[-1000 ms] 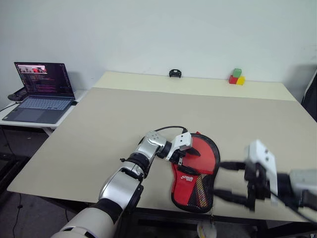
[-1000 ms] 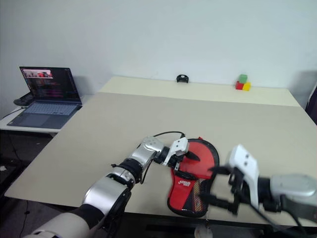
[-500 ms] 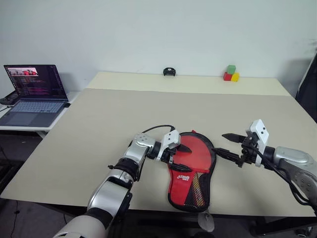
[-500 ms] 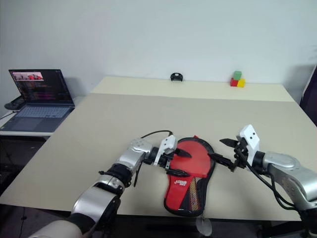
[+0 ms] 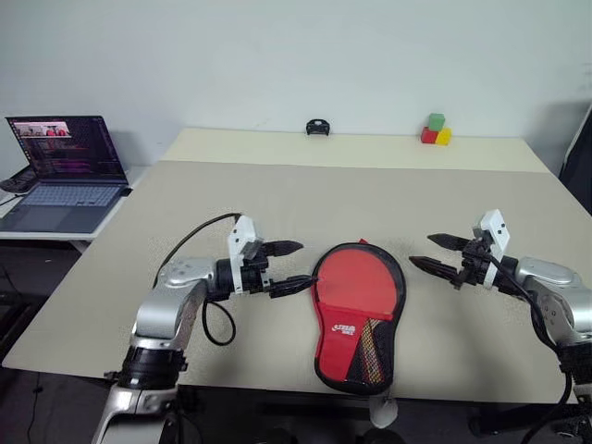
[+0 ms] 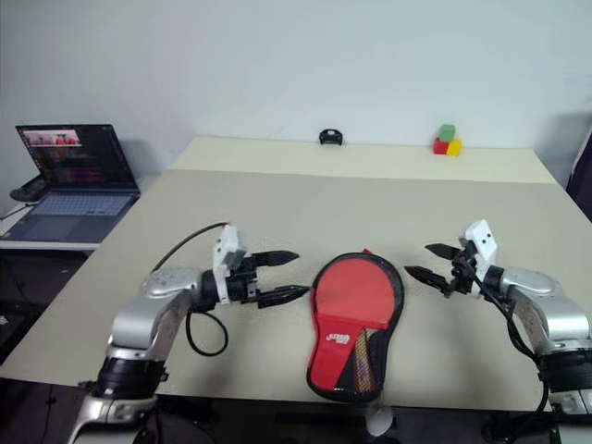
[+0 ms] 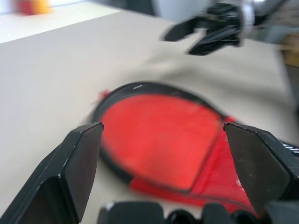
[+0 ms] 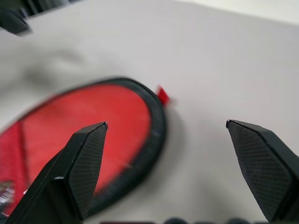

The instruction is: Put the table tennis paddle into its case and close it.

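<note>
Case (image 5: 356, 314) of the paddle lies flat on the beige table (image 5: 277, 203), near its front edge, with the red side up and the round part pointing away from the robot. A black zipper edge goes around it, and a white logo and a mesh pocket are on the narrow part near the front edge. I cannot tell if the table tennis paddle is inside the case.

Left gripper (image 5: 291, 266) is just beside the left edge of the case, above the table. Its two black fingers are spread wide and hold nothing. They point toward the case.

Right gripper (image 5: 437, 253) is near the right edge of the case, apart from it. Its fingers are also spread wide, with nothing between them, and they point toward the case.

Farther away, a small black object (image 5: 318, 127) and coloured blocks (image 5: 434, 131) stand at the far edge of the table. An open laptop (image 5: 60, 171) stands on a side table to the left.
</note>
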